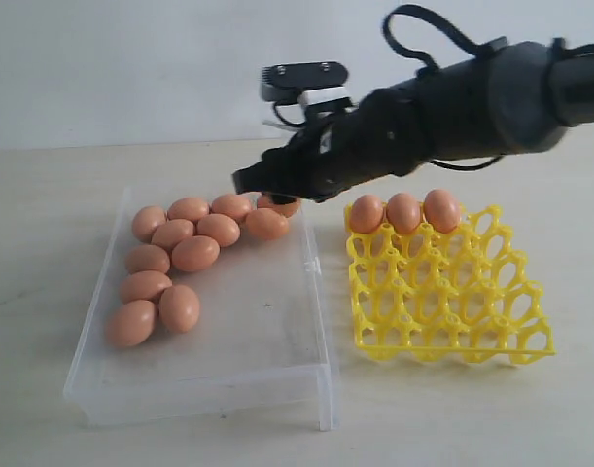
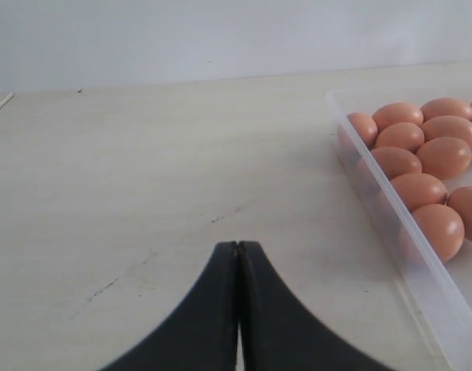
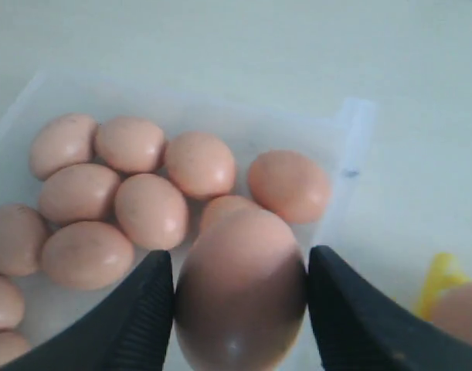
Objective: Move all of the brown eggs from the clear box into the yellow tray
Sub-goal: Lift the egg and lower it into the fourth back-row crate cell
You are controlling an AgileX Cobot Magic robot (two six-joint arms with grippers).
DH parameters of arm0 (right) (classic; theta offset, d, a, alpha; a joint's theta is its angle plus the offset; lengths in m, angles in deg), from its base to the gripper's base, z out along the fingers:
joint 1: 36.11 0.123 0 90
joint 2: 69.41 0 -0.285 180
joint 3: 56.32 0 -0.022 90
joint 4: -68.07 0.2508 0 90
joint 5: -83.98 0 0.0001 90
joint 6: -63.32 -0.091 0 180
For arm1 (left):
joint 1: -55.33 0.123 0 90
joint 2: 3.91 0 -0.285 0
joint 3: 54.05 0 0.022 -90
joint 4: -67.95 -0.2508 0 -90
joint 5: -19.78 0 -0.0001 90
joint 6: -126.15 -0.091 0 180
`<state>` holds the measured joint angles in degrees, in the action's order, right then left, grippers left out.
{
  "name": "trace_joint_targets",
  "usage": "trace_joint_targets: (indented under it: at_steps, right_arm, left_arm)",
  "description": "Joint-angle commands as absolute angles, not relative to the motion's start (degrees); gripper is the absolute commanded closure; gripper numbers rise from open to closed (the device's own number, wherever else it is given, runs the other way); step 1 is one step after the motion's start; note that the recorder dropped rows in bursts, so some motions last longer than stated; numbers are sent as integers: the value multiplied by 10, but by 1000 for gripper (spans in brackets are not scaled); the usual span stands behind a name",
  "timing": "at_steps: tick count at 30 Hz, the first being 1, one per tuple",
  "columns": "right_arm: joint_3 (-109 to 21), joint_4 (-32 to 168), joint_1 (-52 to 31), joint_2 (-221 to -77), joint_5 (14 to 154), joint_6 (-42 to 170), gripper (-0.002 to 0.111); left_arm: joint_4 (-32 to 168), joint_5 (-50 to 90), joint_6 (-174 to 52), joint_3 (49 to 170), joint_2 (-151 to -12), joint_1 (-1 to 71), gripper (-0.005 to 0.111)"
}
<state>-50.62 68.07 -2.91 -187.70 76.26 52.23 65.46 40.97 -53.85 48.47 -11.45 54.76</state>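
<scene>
A: What sits under the right tool [image 1: 253, 181] in the exterior view?
B: One egg [image 1: 280, 205], mostly hidden.
A: And the right wrist view?
B: The gripped egg [image 3: 239, 309] is blurred and cropped. The tray [image 3: 443, 277] is a cut-off sliver.

This looks like a robotics lab bench rather than a kitchen. A black robot arm [image 1: 452, 107] trailing a looped cable [image 1: 450, 29] reaches over a pale tabletop [image 1: 44, 253] (faintly scuffed with dark marks). Behind is a blank white wall [image 1: 131, 68]. On the tabletop, brown eggs [image 1: 194, 253] lie in a clear box [image 1: 258, 331] beside a yellow tray [image 1: 442, 352].
</scene>
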Motion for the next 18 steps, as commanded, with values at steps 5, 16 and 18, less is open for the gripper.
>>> trace_joint_targets:
  at_steps: [5, 16, 18]
  right_arm:
    - [-282, 681, -175, -1766, 957, 580, 108]
    - [-228, 630, -318, -1756, 1042, 582, 108]
    - [-228, 623, -326, -1767, 1059, 582, 108]
  left_arm:
    - [653, 408, -538, 487, -117, 549, 107]
    - [653, 408, -538, 487, -117, 549, 107]
    - [653, 408, -538, 487, -117, 549, 107]
